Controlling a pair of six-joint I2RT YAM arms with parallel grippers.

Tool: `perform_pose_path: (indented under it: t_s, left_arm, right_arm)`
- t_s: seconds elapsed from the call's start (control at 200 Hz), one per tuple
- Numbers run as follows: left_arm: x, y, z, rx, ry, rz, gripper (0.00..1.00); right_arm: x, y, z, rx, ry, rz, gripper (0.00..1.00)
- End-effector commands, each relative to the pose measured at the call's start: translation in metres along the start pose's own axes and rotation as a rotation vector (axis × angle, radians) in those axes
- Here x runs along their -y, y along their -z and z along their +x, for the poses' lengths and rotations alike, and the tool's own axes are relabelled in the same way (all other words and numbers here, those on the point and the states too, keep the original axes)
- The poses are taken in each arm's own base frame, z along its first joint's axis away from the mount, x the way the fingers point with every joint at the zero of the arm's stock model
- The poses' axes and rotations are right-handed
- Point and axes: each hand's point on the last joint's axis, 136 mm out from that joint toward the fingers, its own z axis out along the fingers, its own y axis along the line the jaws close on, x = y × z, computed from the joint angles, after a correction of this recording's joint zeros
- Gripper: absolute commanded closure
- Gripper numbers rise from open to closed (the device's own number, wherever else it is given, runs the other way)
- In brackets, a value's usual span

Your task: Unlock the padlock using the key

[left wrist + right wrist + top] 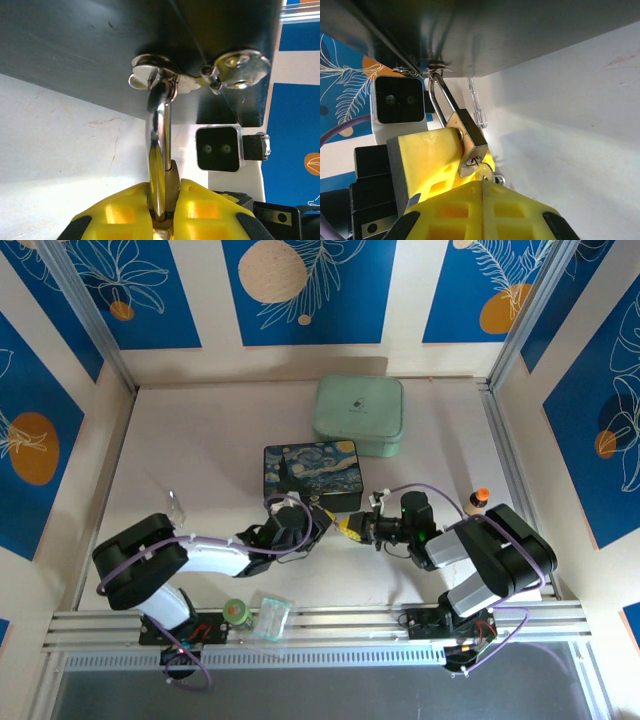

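Observation:
The small brass padlock hangs by its silver shackle from the hasp on the front of the painted box. My left gripper is shut on the padlock's body, its yellow fingers on either side. The right gripper comes in from the right, level with the lock's underside. Its fingers are pressed together on the head of the key, whose tip sits at the keyhole. In the top view both grippers meet just in front of the box.
A mint-green tin stands behind the box. An orange-capped bottle is at the right wall. A wire clip lies at the left. A green-capped bottle and a clear bag sit on the near rail.

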Motion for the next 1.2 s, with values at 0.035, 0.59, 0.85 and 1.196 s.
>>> perform_pose_path:
  t_s: [0.035,0.59,0.85,1.196]
  left_arm:
    - [0.035,0.003,0.007,-0.034,-0.016,0.109,1.0]
    - [0.024,0.011,0.002,-0.004,-0.027,0.087,1.0]
    - [0.027,0.006,0.002,-0.019,-0.018,0.105,1.0]
    - [0.038,0.006,0.004,-0.033,-0.012,0.13,1.0]
  right_arm:
    - [-0.004,-0.009,-0.005,0.004,0.03,-0.006,0.95]
    - [0.014,-0.005,-0.005,0.044,0.03,0.055,0.85]
    - [0.008,0.002,0.005,0.049,0.11,0.154,0.83]
    - [0.008,-0.004,0.0,0.047,0.1,0.149,0.91]
